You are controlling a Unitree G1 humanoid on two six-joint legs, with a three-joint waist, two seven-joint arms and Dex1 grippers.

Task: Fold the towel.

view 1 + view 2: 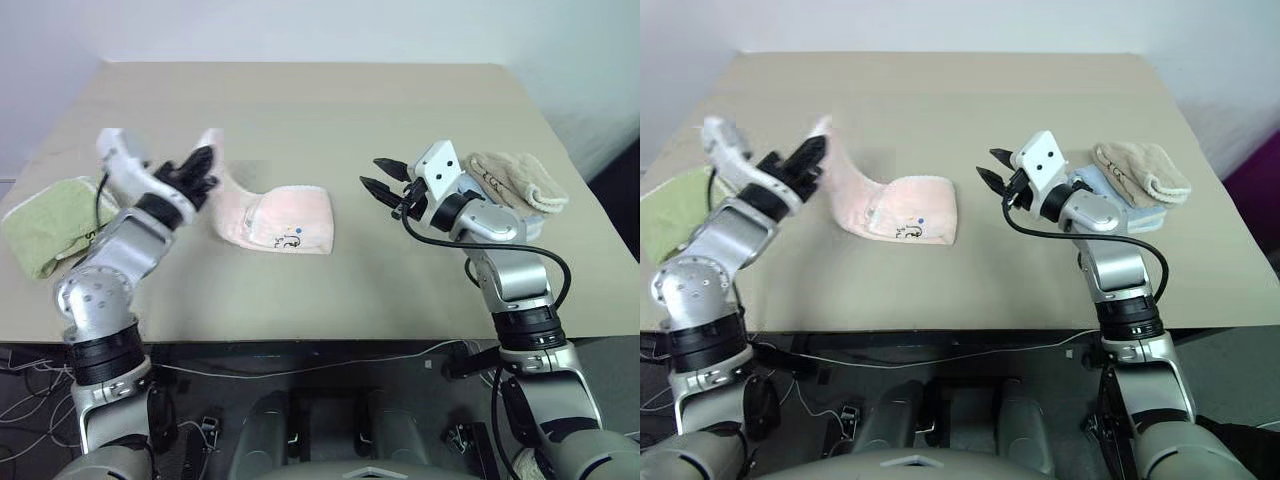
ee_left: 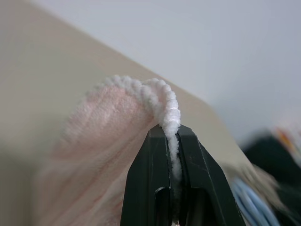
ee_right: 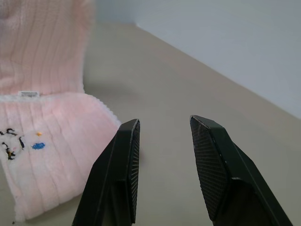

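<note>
Pinched between my left gripper's (image 2: 173, 141) two black fingers (image 2: 146, 179) is the white stitched edging of the pale pink terry towel (image 1: 275, 222); the cord-like hem runs straight up through the clamp and curls over the tips. That end is lifted off the surface (image 1: 330, 120) and hangs in a soft curve down to the other end, which lies flat at the middle of the surface with its small embroidered mark facing up.

My right gripper (image 1: 998, 174) hovers beside the towel, apart from it, its fingers (image 3: 123, 174) parted and holding nothing.

I judge the towel light, limp and a little grippy. It will sag and drape wherever it is unsupported, so a single corner grip lets the free side swing. The stitched hem is the firmest place to hold, and the loose corner of the resting end would be the sensible spot for my right fingers.

My left wrist view shows how the hem sits between the pads, which the head views blur. My right wrist view shows a tiny white label at the fold line and the ribbed pile near the embroidery. The head views alone give the layout: a green folded towel (image 1: 45, 225) at my left edge, and beige (image 1: 515, 178) and light blue (image 1: 1120, 205) folded towels stacked at my right.
</note>
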